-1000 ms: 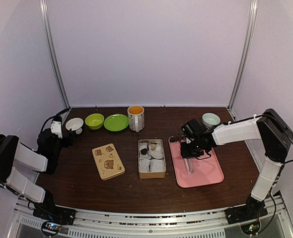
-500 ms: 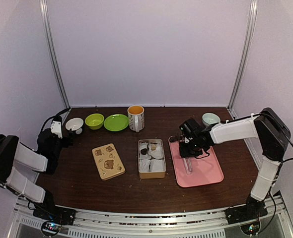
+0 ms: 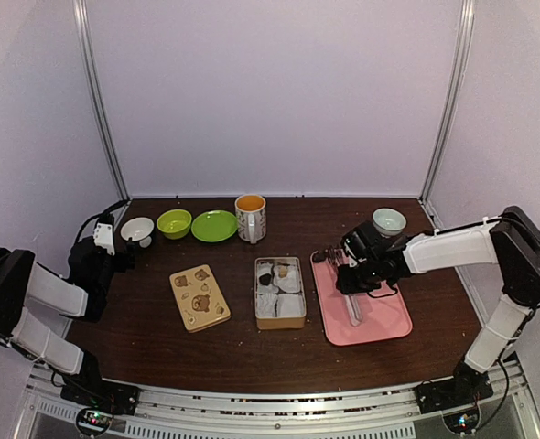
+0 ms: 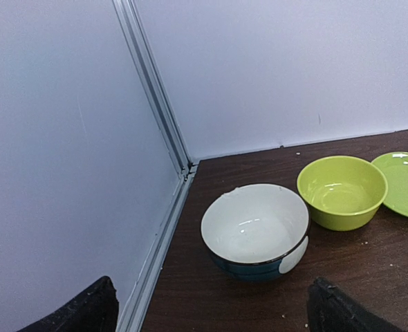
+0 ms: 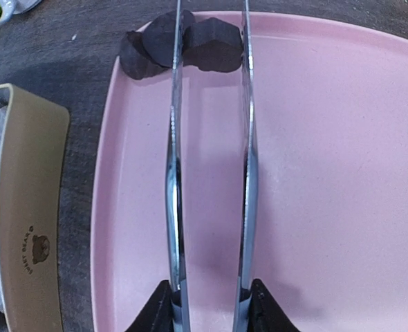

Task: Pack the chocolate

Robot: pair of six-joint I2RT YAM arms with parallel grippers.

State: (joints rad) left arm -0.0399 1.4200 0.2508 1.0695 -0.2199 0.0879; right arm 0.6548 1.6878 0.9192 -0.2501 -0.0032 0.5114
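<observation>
The right arm has shifted a little to the right and toward the near edge, and its grip has narrowed a touch. The right gripper pinches one pair of tongs, two thin, shiny steel blades running side by side over the smooth pink tray with its rounded corners.

At the tray's far left corner sit three lumps of chocolate, dark, matte and knobbly. One lies between the blade tips, one under the left blade and one at the rim. Two more pieces, one dark and one lighter brown, lie in the one oblong tan tin, which is lined with white paper. Its flat, bear-printed lid lies apart on the dark wood table.

There are three glossy round bowls: a white bowl, a lime bowl and a pale bowl. There is also one green plate and one mug.

The left gripper stands wide and empty near the white bowl.
</observation>
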